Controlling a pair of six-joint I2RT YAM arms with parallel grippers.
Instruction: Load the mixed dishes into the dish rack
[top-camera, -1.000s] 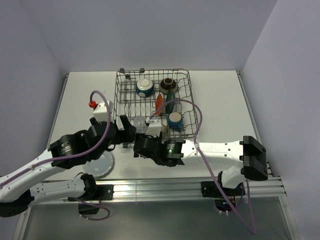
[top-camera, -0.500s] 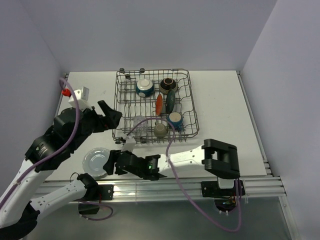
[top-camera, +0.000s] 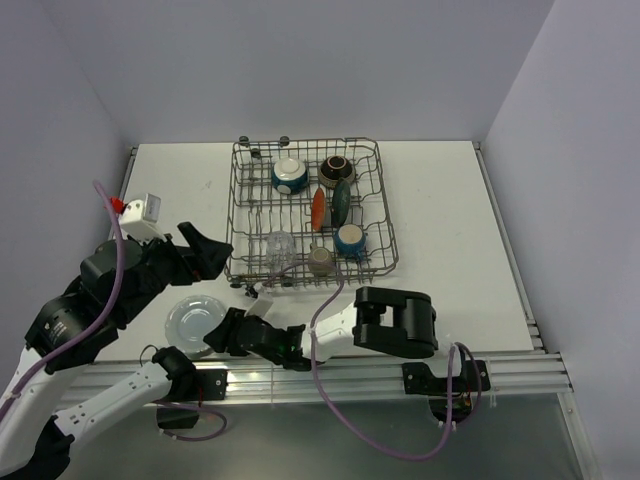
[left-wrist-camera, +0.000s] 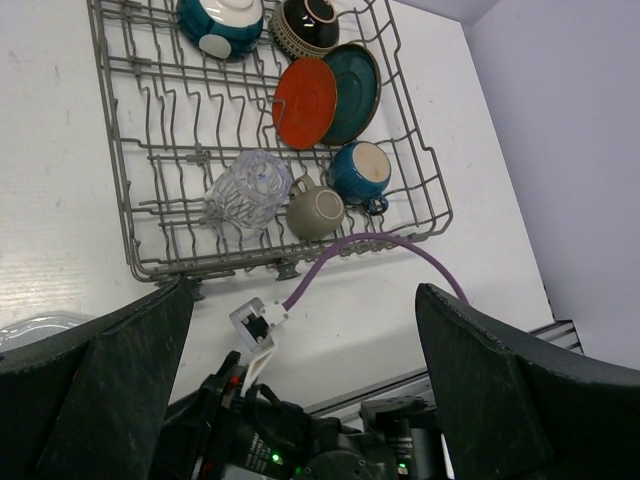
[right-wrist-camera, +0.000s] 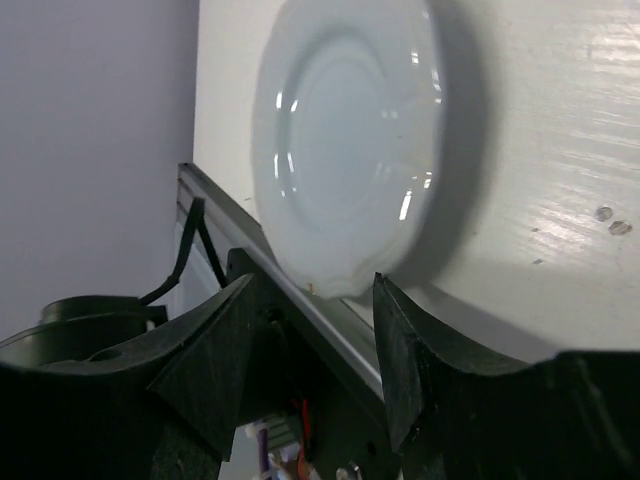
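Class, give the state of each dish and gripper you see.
pale plate, flat on the table
orange plate, on edge in the rack
teal plate, on edge in the rack
glass, in the rack
cup, in the rack
mug, in the rack
blue bowl, in the rack
brown bowl, in the rack
left gripper, open, empty
right gripper, open, straddling the pale plate's rim

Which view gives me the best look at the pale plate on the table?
Right wrist: the pale plate is large in the upper middle of the frame, with its rim and inner rings sharp. Top external shows the plate small and low in the frame. Left wrist catches only a sliver of it at the bottom left edge.
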